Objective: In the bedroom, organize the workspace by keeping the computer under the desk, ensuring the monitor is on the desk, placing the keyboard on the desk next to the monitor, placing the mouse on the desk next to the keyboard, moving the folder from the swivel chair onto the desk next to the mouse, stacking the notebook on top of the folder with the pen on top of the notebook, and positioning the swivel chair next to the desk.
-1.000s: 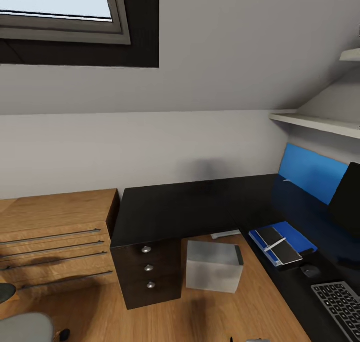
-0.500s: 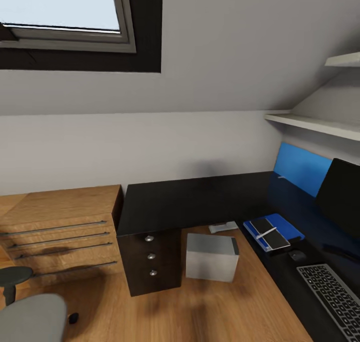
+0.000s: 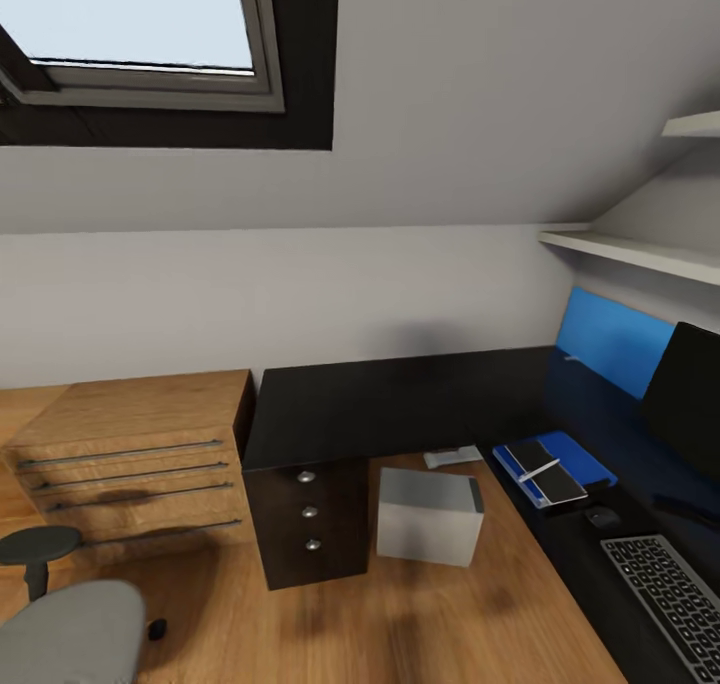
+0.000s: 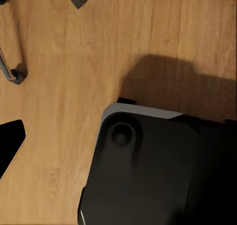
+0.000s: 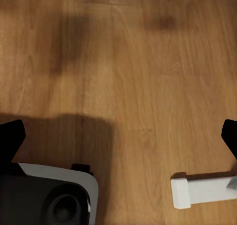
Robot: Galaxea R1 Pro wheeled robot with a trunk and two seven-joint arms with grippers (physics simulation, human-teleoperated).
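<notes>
The chair (image 3: 65, 632) sits at the lower left of the head view, well apart from the desk (image 3: 390, 404), so parking it is likely what's left. The folder (image 3: 575, 457) at right carries the notebook (image 3: 545, 471) and pen (image 3: 538, 470), near the mouse (image 3: 602, 516) and keyboard (image 3: 672, 589). The computer (image 3: 428, 515) stands by the drawers. A careless shove could knock it, or roll the chair into the drawers. Both grippers are open.
</notes>
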